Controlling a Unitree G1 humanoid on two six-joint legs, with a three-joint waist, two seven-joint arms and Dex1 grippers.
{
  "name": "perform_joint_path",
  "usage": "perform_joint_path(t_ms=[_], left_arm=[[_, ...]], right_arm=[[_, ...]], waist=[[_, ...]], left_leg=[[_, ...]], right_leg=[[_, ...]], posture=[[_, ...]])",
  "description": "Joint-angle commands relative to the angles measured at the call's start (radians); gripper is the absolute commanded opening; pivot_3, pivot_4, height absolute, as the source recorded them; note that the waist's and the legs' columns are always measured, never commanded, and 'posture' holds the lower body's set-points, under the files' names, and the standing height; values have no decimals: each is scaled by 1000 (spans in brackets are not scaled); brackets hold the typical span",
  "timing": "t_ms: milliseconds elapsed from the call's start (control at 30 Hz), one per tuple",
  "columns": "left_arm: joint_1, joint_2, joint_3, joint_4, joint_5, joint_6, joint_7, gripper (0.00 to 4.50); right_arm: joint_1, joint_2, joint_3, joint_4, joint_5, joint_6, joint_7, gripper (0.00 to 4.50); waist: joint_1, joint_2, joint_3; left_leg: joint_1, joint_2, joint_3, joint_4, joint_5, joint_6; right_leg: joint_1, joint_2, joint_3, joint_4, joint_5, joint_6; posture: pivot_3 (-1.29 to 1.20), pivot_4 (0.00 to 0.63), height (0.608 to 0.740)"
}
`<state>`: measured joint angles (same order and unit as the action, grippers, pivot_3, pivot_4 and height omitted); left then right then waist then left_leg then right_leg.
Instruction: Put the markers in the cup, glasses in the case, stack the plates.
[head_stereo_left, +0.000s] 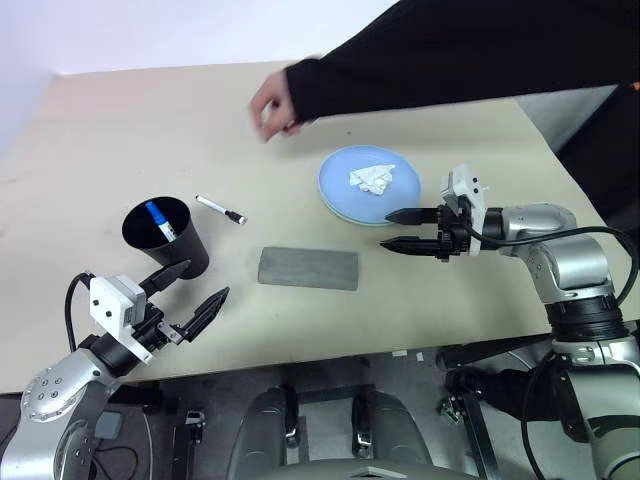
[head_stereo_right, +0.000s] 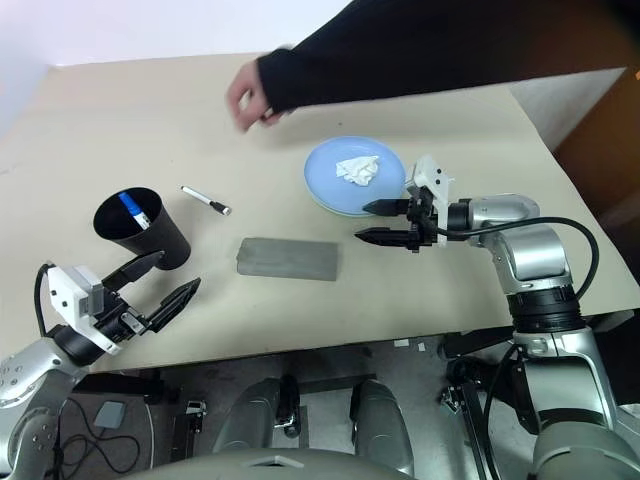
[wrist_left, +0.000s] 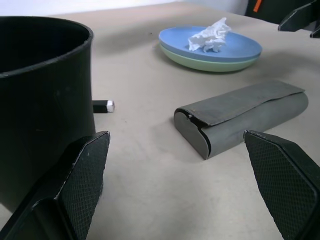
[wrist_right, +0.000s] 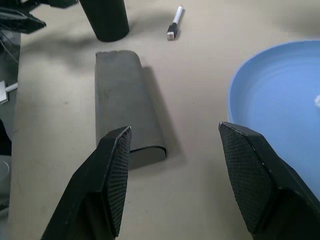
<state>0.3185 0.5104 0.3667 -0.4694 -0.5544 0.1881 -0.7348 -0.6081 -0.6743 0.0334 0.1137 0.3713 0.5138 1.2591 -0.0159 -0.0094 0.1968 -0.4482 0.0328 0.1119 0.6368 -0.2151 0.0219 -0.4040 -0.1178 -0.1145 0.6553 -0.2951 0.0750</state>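
- Nearest the head camera you've got the left gripper (head_stereo_left: 190, 298) hanging low with its fingers spread wide and nothing between them. The cup (head_stereo_left: 167, 236) is sitting just beside its far finger, and the blue-capped marker (head_stereo_left: 158, 220) is standing inside it.
- The case (head_stereo_left: 308, 268) is lying closed, ahead of that gripper and toward its inner side, well apart from it. I can't see the glasses, so I'm guessing they're already in there.
- The right gripper (head_stereo_left: 403, 229) is hovering with its jaws partly spread, pinching nothing. The blue plate (head_stereo_left: 337, 183) is just beside it on the far side, already stacked on the mint plate (wrist_left: 210, 63), with a crumpled tissue (head_stereo_left: 372, 178) sitting on top.
- The black-capped marker (head_stereo_left: 220, 209) is lying loose beyond the case, between the cup and the plates. I'd say that's the one job left.
- What could bite you: it's slim and lying flat, so a sloppy pinch is probably going to roll it away or skid the fingertips on the table (head_stereo_left: 120, 130).
- Going in with the left means reaching past the cup, and clipping it could tip it and dump the marker.
- A person's hand (head_stereo_left: 272, 103) is hovering over the far side, well beyond both grippers, so watch your swing.
- No brands, labels or writing I can read anywhere.
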Motion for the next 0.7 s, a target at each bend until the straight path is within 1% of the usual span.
perform_joint_path(t_ms=[33, 700], left_arm=[[-1, 3, 6, 0, 3, -18, -2, 4471], [43, 11, 45, -3, 3, -48, -8, 4471]], right_arm=[[-8, -19, 3, -52, 2, -5, -6, 2950], [-52, 1, 84, -28, -22, -16, 3, 2950]], waist=[[2, 0, 0], [2, 0, 0]], left_leg=[[0, 0, 0, 0, 0, 0], [0, 0, 0, 2, 0, 0]], right_leg=[[0, 0, 0, 0, 0, 0], [1, 0, 0, 0, 0, 0]], posture=[[0, 150, 719], [0, 150, 719]])
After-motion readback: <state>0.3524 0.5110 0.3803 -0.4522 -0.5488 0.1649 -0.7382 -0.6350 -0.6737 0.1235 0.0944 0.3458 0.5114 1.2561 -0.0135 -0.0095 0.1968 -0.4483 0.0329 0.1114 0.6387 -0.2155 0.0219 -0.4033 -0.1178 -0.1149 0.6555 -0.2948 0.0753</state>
